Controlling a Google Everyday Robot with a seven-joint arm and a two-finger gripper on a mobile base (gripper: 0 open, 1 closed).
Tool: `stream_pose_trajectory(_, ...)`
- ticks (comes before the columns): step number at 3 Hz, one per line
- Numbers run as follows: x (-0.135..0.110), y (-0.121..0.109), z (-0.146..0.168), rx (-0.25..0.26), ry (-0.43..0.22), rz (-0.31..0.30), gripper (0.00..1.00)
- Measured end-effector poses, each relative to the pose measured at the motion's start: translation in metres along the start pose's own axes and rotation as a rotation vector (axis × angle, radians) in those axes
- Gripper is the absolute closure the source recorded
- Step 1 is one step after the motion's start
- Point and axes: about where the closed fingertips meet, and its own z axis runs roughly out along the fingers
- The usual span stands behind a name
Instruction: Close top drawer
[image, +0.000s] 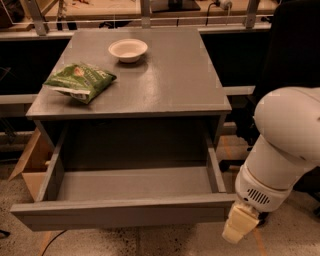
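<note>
Top drawer (120, 214) stands pulled far out of the grey cabinet (165, 75), its plain front toward the camera and low in the view. Closing not yet begun, judging from how far it is out.

Gripper (239, 227): cream-coloured, hanging below the white arm (285, 145), just beside the drawer's right front corner, at about the height of the front panel. Whether it touches the panel cannot be told. Released or clenched: cannot tell, the spacing of its fingers does not show from this angle.

Likely reason for this position: the front has no handle, so the drawer has to be pushed on its face, and the gripper sits off the corner to come around in front.

On top: white bowl (128, 50) at the back, green snack bag (80, 81) at the left edge. Both are clear of the drawer's travel.

Risk: an off-centre push at the right end may skew the drawer.
</note>
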Motion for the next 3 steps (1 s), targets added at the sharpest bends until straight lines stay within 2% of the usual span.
stream_pose_trajectory(1,-0.004,0.010,0.029,-0.048,0.024,0.042,0.65)
stream_pose_trajectory(2,-0.008,0.010,0.063,-0.076,0.042,0.106,0.88)
stream_pose_trajectory(3,-0.016,0.003,0.092,-0.065,0.005,0.164,1.00)
